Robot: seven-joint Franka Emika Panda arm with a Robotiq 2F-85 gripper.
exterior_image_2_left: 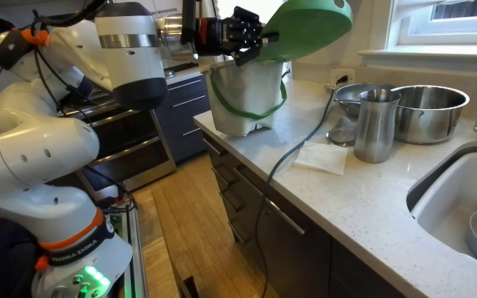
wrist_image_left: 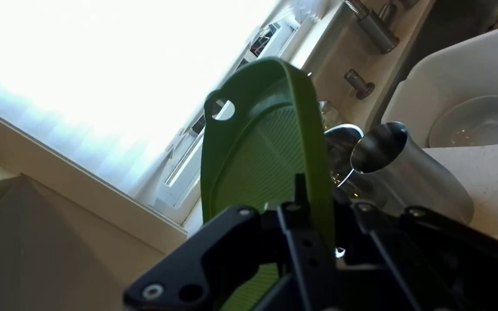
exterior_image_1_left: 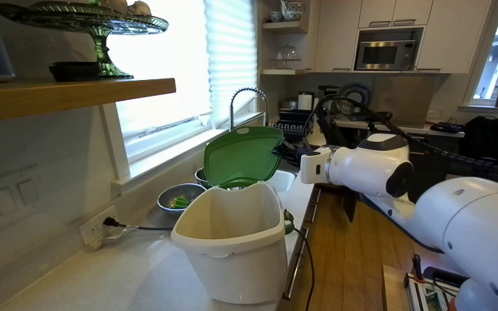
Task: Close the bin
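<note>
The cream-white bin (exterior_image_1_left: 240, 272) stands upright on the counter near its edge, and it also shows in an exterior view (exterior_image_2_left: 244, 91) with its green handle hanging down. Its green lid (exterior_image_1_left: 242, 157) stands raised and tilted back from the rim in both exterior views, so the bin's mouth is open. The lid (exterior_image_2_left: 313, 29) also shows in the wrist view (wrist_image_left: 257, 160). My gripper (exterior_image_2_left: 268, 39) is at the lid's side edge. In the wrist view the gripper (wrist_image_left: 320, 198) has one finger on each side of that edge, shut on it. The fingertips are dark and partly hidden.
Steel bowls (exterior_image_2_left: 431, 114), a steel pitcher (exterior_image_2_left: 376, 126) and a white cloth (exterior_image_2_left: 322, 157) lie on the counter beside the bin. A cable (exterior_image_2_left: 280, 161) crosses the counter edge. The sink (exterior_image_2_left: 454, 203) is farther along. A wooden shelf (exterior_image_1_left: 71, 97) juts from the wall.
</note>
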